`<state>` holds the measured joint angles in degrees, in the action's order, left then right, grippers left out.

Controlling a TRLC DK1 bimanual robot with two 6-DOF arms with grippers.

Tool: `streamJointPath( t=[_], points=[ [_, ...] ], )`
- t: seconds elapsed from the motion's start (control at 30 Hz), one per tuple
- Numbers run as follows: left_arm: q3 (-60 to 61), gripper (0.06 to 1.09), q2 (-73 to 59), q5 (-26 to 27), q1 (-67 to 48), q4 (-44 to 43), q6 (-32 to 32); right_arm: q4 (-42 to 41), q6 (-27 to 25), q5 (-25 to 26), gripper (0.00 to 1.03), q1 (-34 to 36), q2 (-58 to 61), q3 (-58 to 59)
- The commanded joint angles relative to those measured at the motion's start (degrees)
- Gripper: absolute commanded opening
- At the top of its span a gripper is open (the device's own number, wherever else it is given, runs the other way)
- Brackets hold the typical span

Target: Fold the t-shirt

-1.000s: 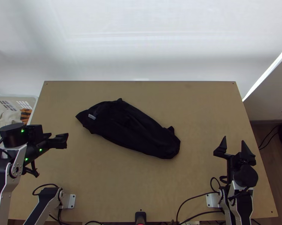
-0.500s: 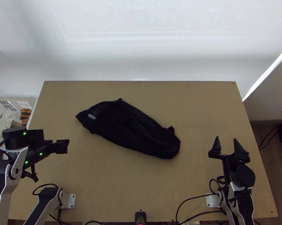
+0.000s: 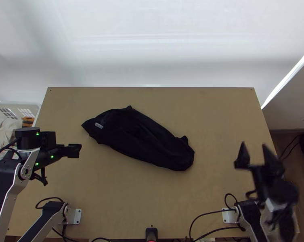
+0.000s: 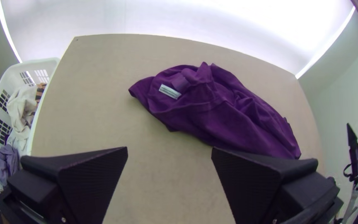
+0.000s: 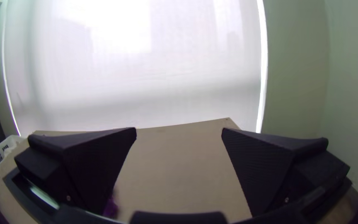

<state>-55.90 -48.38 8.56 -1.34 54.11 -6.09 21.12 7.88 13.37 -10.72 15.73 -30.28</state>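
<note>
The black t-shirt (image 3: 141,141) lay bunched across the wooden table (image 3: 152,193), probably needing spreading first. The left gripper (image 4: 169,153) and right gripper (image 5: 179,133) were empty, fingers parted clear of it, presumably so each could take an edge.

T-shirt (image 3: 139,139): appearing black from above, deep purple in the left wrist view; label (image 4: 170,91) showing white. Worktop (image 3: 152,209): showing plain tan. Basket (image 4: 42,63): showing white. Cloths: one (image 4: 21,105) showing cream, one (image 4: 6,161) greyish lavender, one (image 4: 41,89) banding orange-brown and dark.
</note>
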Motion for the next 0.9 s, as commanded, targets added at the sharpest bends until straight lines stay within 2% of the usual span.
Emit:
streamJointPath(
  t=[0.0, 0.03, 0.17, 0.2, 0.33, 0.4, 0.53, 0.67, 0.77, 0.87],
  points=[
    [2.02, 1.04, -0.31, -0.21, -1.82, -3.48, -2.17, 6.30, 1.26, -0.80, 0.98, -1.14, 16.71, -9.00],
    [2.55, 1.04, -0.22, -0.38, -2.52, -4.18, -2.35, 10.25, 3.55, -1.06, 0.98, -1.94, 19.43, -13.05],
    [3.52, 1.04, -0.49, -0.47, -4.63, -7.61, -4.46, 27.30, 13.21, -8.97, 0.98, -2.37, 33.05, -27.90],
    [3.69, 1.04, -0.49, -0.47, -4.90, -8.14, -4.46, 29.41, 14.71, -13.28, 0.98, -2.46, 34.55, -29.22],
    [3.69, 1.04, -0.75, -0.65, -6.48, -9.81, -5.25, 30.38, 22.53, -29.27, 0.98, -2.02, 37.98, -28.25],
    [3.78, 1.04, -0.84, -0.65, -6.65, -10.34, -5.25, 30.47, 26.13, -32.53, 0.98, -2.46, 40.79, -26.49],
    [3.78, 1.04, -0.93, -1.35, -6.57, -10.60, -4.55, 29.85, 26.93, -35.43, 0.98, -4.40, 47.12, -23.51],
    [3.60, 1.04, -0.75, -2.05, -6.48, -10.60, -3.58, 25.11, 27.01, -35.60, 0.98, -6.51, 53.53, -22.72],
    [3.43, 1.04, -0.57, -2.14, -5.69, -10.60, -2.97, 21.77, 24.02, -35.51, 0.98, -8.97, 59.33, -23.86],
    [3.16, 1.04, -0.22, -2.23, -5.16, -10.51, -2.61, 19.74, 23.41, -34.99, 0.96, -9.41, 64.69, -25.62]
  ],
)
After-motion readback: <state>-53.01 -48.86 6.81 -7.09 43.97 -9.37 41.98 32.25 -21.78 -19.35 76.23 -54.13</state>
